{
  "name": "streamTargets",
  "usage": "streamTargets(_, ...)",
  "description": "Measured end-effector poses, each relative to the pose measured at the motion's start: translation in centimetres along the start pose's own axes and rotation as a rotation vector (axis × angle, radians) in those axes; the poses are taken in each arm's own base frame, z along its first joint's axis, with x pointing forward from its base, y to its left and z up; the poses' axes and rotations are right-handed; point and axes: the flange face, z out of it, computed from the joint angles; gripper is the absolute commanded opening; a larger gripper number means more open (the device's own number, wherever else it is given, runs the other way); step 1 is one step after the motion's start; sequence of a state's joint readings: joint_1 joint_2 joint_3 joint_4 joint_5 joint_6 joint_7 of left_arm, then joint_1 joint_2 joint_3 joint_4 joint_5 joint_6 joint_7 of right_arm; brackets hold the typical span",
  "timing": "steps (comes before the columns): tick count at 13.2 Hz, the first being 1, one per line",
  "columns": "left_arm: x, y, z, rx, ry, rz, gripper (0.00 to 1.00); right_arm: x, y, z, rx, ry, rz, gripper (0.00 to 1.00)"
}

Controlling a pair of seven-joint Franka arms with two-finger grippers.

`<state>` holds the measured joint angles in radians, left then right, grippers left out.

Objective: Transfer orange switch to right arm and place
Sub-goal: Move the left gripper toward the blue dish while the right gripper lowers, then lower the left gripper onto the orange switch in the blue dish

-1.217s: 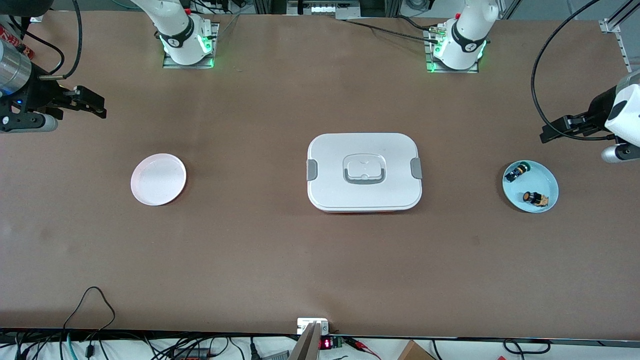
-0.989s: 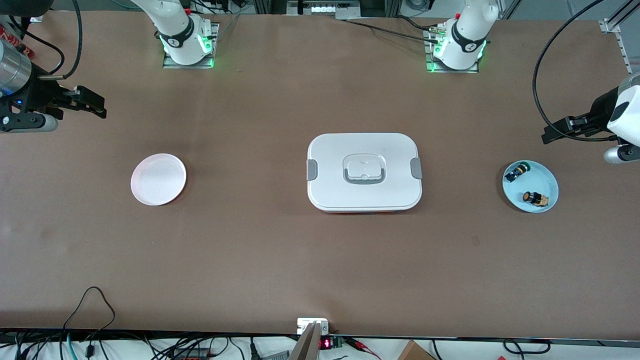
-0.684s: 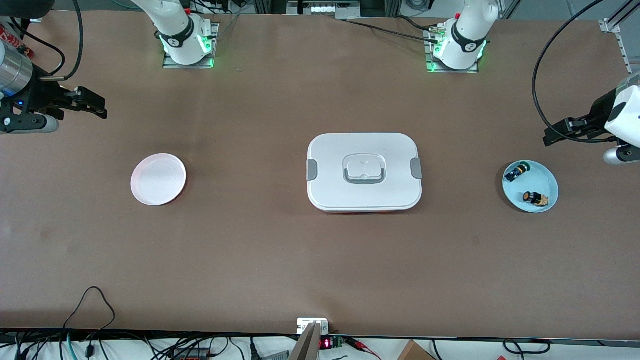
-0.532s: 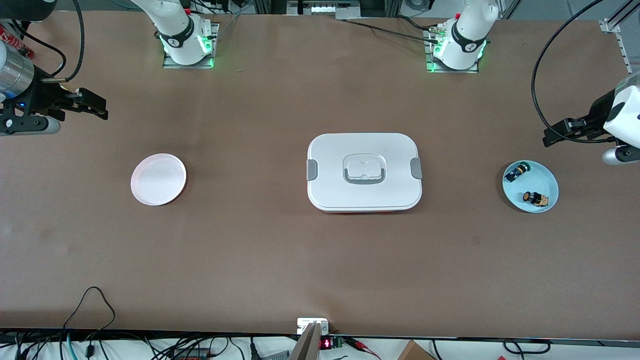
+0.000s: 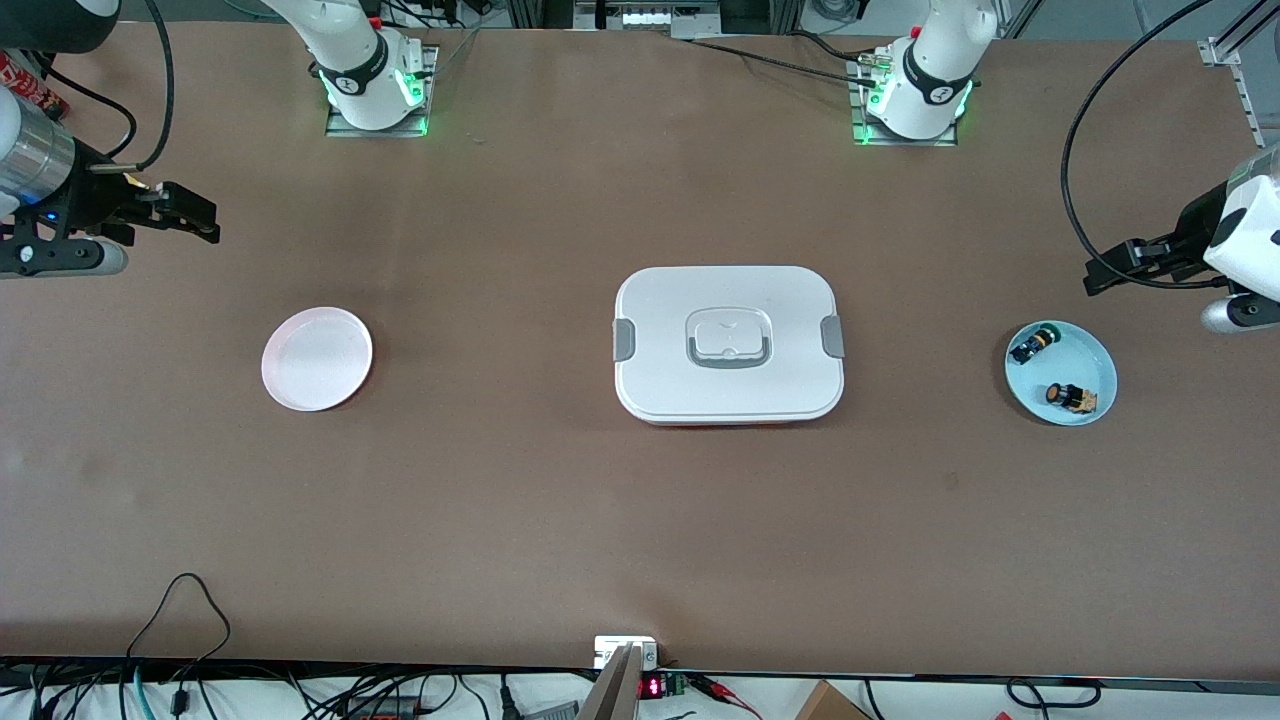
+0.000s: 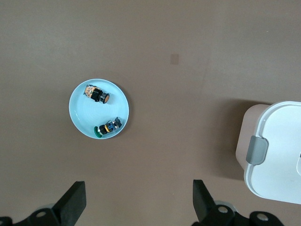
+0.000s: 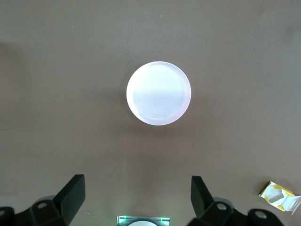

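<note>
Orange switch [image 5: 1069,397] lying untouched in blue dish [image 5: 1098,351] at left arm's end of table, nearer the camera than green-capped switch [image 5: 1033,344]. Pick-up not yet begun: left gripper [image 5: 1102,274] over bare table by the dish, fingers spread wide, needing descent onto the orange cap. Right gripper [image 5: 205,222] waiting, likewise spread, over table farther from the camera than white plate [image 5: 317,358].

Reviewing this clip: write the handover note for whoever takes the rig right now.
Left gripper: open, empty, up over the table near the blue dish.
Right gripper: open, empty, up near the pink plate; that arm waits.
Orange switch lies in the blue dish beside the green switch.
Done: nothing yet.
Left: pick the orange switch, hand it to the right gripper, place it.
</note>
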<state>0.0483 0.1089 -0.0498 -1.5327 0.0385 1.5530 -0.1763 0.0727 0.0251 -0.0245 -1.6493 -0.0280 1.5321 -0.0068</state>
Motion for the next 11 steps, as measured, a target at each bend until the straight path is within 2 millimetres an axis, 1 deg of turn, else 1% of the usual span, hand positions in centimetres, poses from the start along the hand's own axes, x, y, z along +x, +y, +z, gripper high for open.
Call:
streamTargets(2,0.6,0.0,1.2,0.004,-0.020,-0.001,1.00,0.7,-0.1,1.2,-0.001,-0.022,-0.002,1.00)
streamTargets(4,1.7,0.3,3.3,0.008,-0.049,0.003,1.00,1.4,-0.4,2.3,-0.001,-0.041,-0.007,1.00)
streamTargets(8,2.9,0.7,6.1,0.014,-0.094,0.006,1.00,2.5,-2.0,4.3,-0.006,-0.074,-0.035,1.00)
streamTargets(10,3.3,0.8,7.1,0.017,-0.111,0.008,1.00,2.9,-2.5,4.9,-0.008,-0.085,-0.044,1.00)
streamTargets(11,3.7,1.1,8.1,0.018,-0.125,0.011,1.00,2.9,-2.6,5.0,-0.007,-0.087,-0.045,1.00)
